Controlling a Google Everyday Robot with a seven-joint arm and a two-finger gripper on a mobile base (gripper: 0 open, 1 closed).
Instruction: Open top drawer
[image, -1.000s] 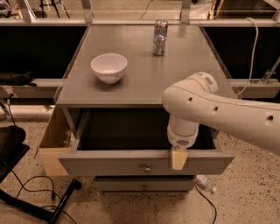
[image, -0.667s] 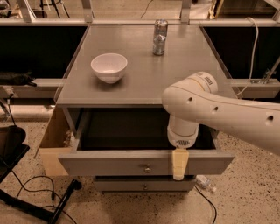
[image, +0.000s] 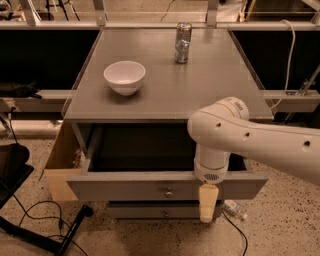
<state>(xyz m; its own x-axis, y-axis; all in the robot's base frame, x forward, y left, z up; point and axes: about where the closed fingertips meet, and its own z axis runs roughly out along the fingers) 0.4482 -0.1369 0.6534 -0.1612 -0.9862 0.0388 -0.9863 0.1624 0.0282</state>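
Observation:
The top drawer (image: 125, 186) is a wide grey drawer pulled well out from under the grey table top, its dark inside showing. A small brass knob (image: 168, 192) sits at the centre of its front panel. My gripper (image: 208, 204) hangs from the white arm just in front of the drawer's front panel, to the right of the knob and apart from it. One cream finger (image: 208, 200) points down past the panel's lower edge. A narrower grey drawer front (image: 162, 212) with a like knob sits below.
A white bowl (image: 124, 76) and a metal can (image: 183, 42) stand on the grey table top (image: 200, 85). Black cables and a stand leg (image: 55, 230) lie on the speckled floor at the left. A small bottle (image: 234, 208) lies on the floor at the right.
My gripper has dropped a little lower in front of the drawer front. The drawer stands pulled out as before.

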